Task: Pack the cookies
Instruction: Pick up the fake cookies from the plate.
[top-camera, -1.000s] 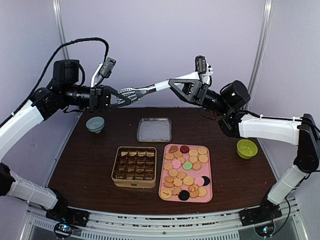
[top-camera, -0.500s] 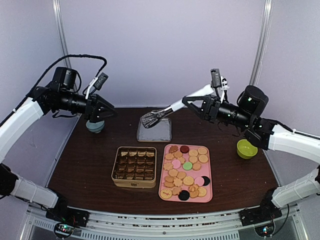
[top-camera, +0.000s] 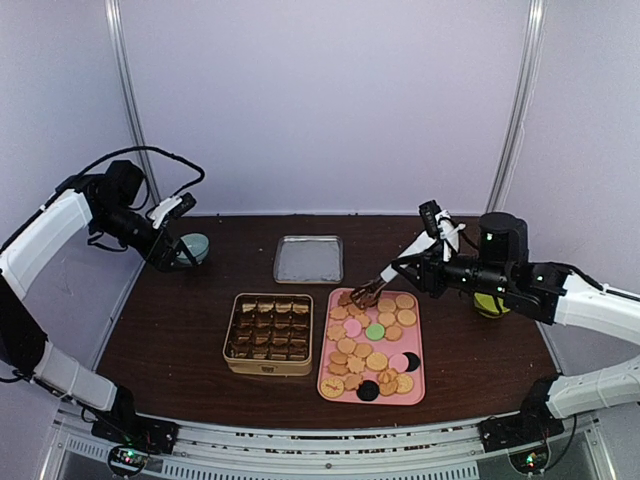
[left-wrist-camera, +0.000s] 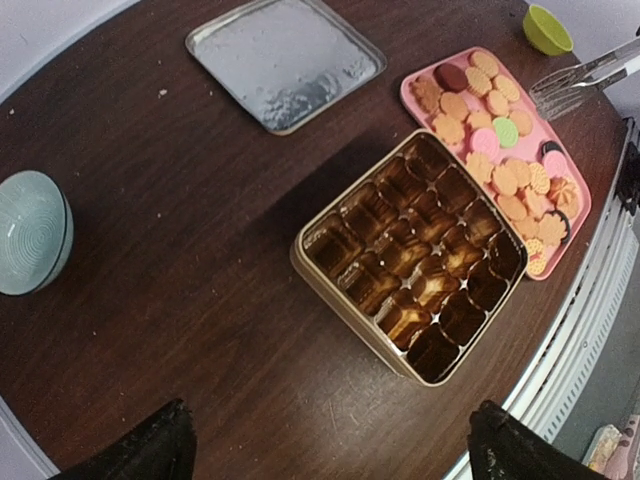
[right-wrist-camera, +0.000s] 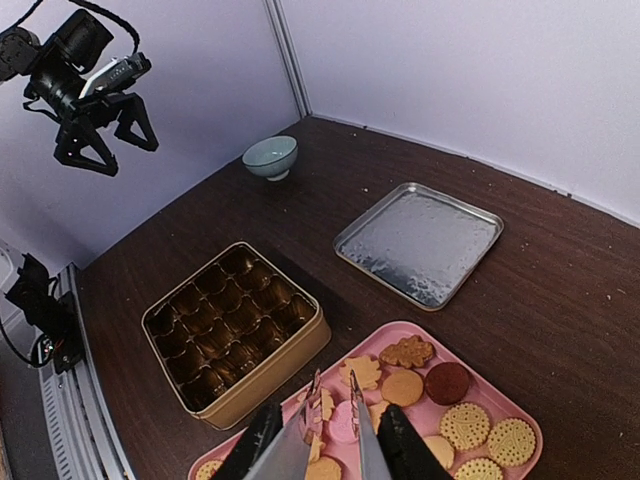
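Packing looks unstarted: the cookies (top-camera: 375, 345) all lie on the pink tray (top-camera: 421, 378), just under the metal tongs (top-camera: 368, 293) clamped in the right gripper (right-wrist-camera: 328, 445). The divided tin (top-camera: 268, 364) beside them seems empty, though glare blurs it. The left gripper (left-wrist-camera: 325, 445) gapes wide, holding nothing.

Noted on dark table (top-camera: 200, 310): gold compartmented tin (top-camera: 265, 366) at front centre, touching pink tray (left-wrist-camera: 410, 96) to its right; silver tray (top-camera: 308, 259) behind; teal bowl (top-camera: 193, 247) far left; green bowl (left-wrist-camera: 546, 28) far right; metal tongs (top-camera: 366, 295) over pink tray's far end.
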